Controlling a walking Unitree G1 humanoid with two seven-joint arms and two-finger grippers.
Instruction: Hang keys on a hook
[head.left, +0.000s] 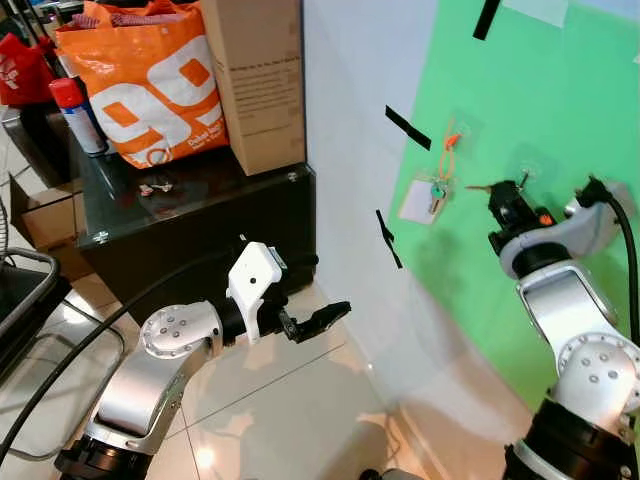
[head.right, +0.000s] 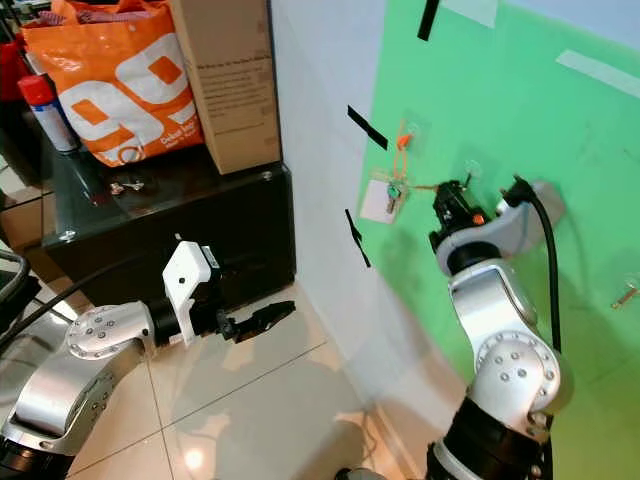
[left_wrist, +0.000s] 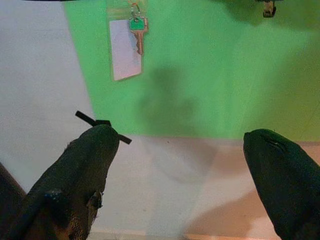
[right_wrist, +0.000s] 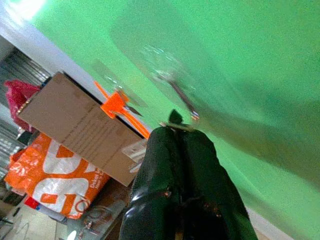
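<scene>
Against the bright green panel (head.left: 560, 120) on the white wall, the right gripper (head.left: 503, 198) is raised to a small clear stick-on hook (head.left: 522, 176). Its two black fingers (right_wrist: 182, 165) are pressed together, and a thin metal key (right_wrist: 181, 97) juts from their tips to the left, away from that hook; from where I stand I cannot tell whether the key's ring is over the hook or just beside it.

Just to the robot's left of that spot, another clear hook carries an orange cord (head.left: 451, 140), and from it hang a green-headed key (left_wrist: 137, 31) and a pale rectangular tag (left_wrist: 123, 50), both flat against the panel. Short strips of black tape (head.left: 408, 127) sit on the wall near the panel's edge.

Lower down, well apart from the wall, the left gripper (head.left: 322, 319) is held out over the glossy tiled floor (head.left: 270, 410), its fingers spread wide with nothing between them.

Off to the left stands a black glass-topped cabinet (head.left: 190, 235). On it are a tall brown cardboard box (head.left: 255, 80), an orange and white shopping bag (head.left: 150, 85) touching the box, a spray can with a red cap (head.left: 75, 115), and a few small bits lying on the glass.
</scene>
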